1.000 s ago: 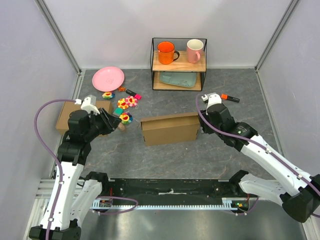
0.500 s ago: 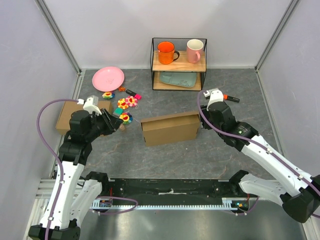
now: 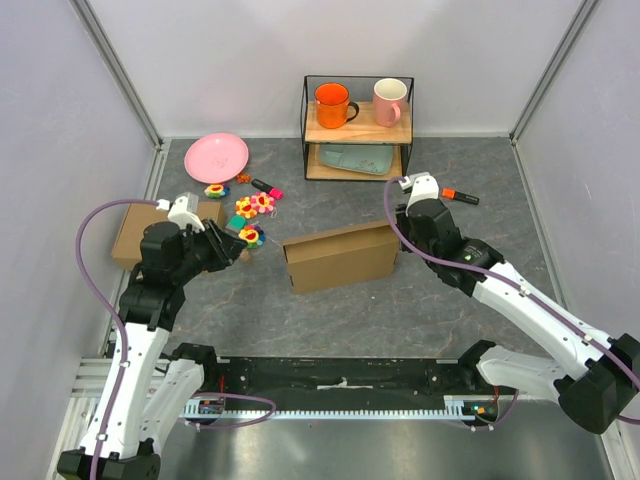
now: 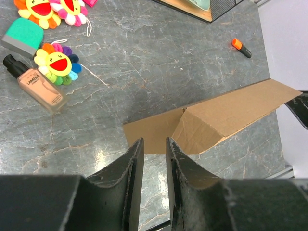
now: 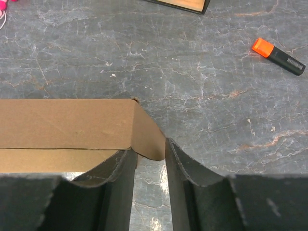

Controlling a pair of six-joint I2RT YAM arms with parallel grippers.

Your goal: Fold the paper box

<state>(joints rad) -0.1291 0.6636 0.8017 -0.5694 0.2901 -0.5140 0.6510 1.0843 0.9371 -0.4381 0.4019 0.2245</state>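
Note:
The paper box [image 3: 340, 258] is a brown cardboard mailer standing in the middle of the table, long side toward me. It shows in the left wrist view as the paper box [image 4: 226, 115], its near end folded. My right gripper [image 3: 398, 234] is at the box's right end. In the right wrist view the rounded corner of the end flap [image 5: 147, 137] sits between the tips of the right gripper [image 5: 150, 154], with a gap still showing between the jaws. My left gripper [image 3: 236, 246] hovers left of the box, jaws narrowly open and empty; it shows again as the left gripper [image 4: 154, 142].
A second brown box [image 3: 125, 235] sits at the left behind my left arm. Plush flowers [image 3: 252, 208], a foundation bottle [image 4: 41, 86] and a pink plate [image 3: 216, 157] lie at back left. A wire shelf [image 3: 358, 128] holds two mugs. An orange marker [image 3: 461, 196] lies at right.
My right gripper has moved left and forward onto the box's right end, and its jaws have narrowed. The left arm has hardly moved.

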